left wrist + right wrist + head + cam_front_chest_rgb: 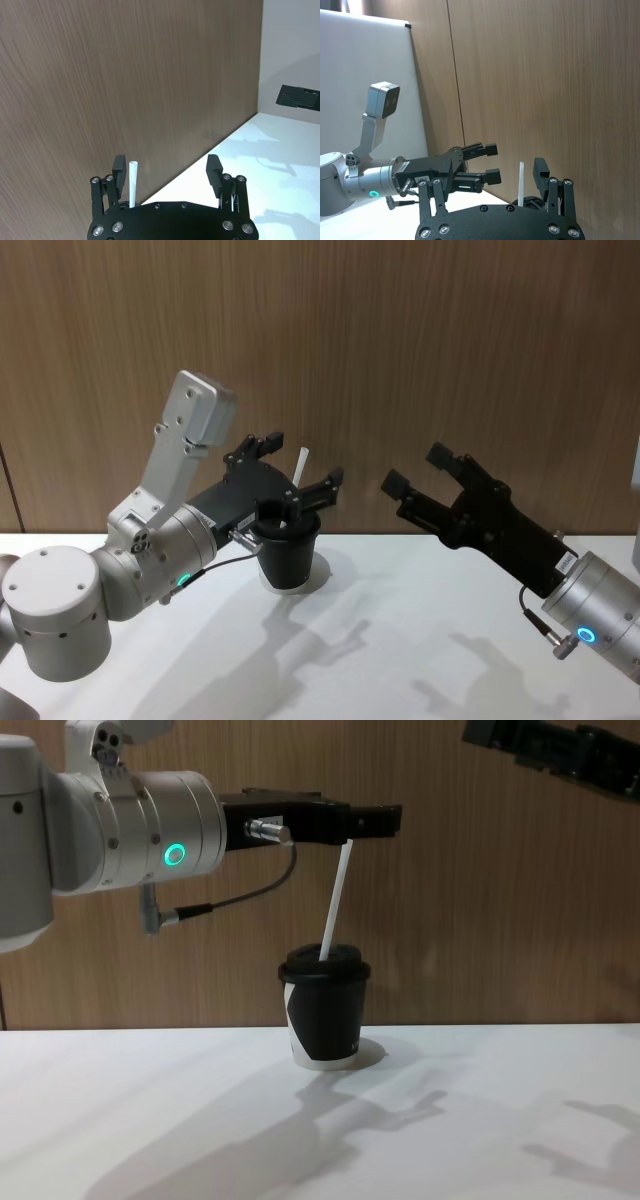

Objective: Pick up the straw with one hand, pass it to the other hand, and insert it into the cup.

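The straw [334,905] stands in the cup [324,1012]. The left pincer [375,820], spread wide, grips nothing; next it should lift clear. The right pincer [420,470] hangs open and empty.

Left arm [130,820]: silver cylindrical wrist, glowing green ring, grey cable, silver camera block on bracket. Left gripper [300,475]: matte black, slim fingers, bright screws. Right gripper [415,472]: black; silver wrist, blue ring.
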You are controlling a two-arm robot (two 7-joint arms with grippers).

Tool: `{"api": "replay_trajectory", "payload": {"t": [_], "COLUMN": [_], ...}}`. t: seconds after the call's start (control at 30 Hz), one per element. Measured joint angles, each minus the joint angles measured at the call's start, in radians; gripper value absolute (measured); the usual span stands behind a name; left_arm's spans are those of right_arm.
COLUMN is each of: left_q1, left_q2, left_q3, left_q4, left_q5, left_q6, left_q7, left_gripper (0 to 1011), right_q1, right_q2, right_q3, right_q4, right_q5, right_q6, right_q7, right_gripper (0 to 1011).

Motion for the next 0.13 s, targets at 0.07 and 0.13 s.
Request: {"api": "replay_trajectory", "payload": {"t": [0.07,0.13], "left_q1": [0.000,0.000], "left_q2": [0.000,0.000], "left_q3": [0.000,0.000], "left_q4": [0.000,0.000], "left_q5": [0.000,0.000], "left_q6": [0.000,-0.001], "left_q7": [0.000,0.000], "left_gripper": [1000,1000], "right_q1": [0.000,0.000], "right_q2": [0.000,0.000], "right_q3": [0.000,0.000], "right_q4": [0.000,0.000], "right_q5": [0.000,0.000], "right_q6": [0.000,0.001], "right_q7": [-0.001,-0.002], "right_gripper": [1001,1001]}}
